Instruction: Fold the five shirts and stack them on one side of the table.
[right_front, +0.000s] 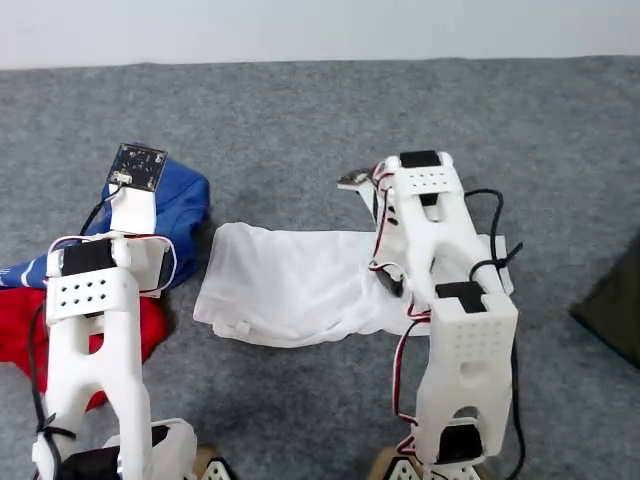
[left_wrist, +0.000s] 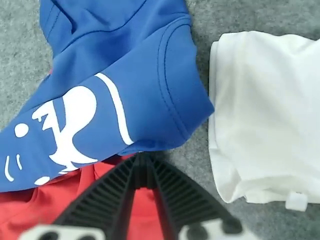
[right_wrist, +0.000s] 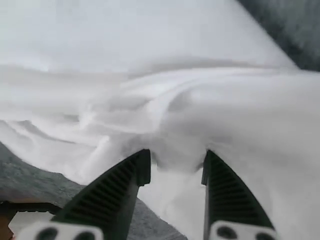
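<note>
At the middle of the table (right_front: 300, 120), the white shirt (right_front: 290, 280) is laid flat. Its long axis runs across the table from side to side, with one short end turned toward the blue shirt (right_front: 185, 205) and the other passing under the right arm. A doubled edge is seen along its near side, so it is judged to be partly folded and not yet finished. Which end carries the collar cannot be told.

The right gripper (right_wrist: 176, 162) is set low on this shirt with its jaws spread. A raised ridge of cloth is gathered between them, but nothing is pinched yet. This placement is judged to prepare a grasp of the cloth, so that it may be lifted and folded over.

Off to the left side, the blue shirt is heaped loosely and lies partly over the red shirt (right_front: 150, 325). It is just beside the white one, with a strip of bare table between. Both are crumpled and unfolded — a waiting pile, by the look of it, rather than a stack.

The left gripper (left_wrist: 144, 160) is held above the place where blue meets red, its jaws pressed together with nothing between them. It is judged to be parked clear of the fold — not engaged in it.
</note>
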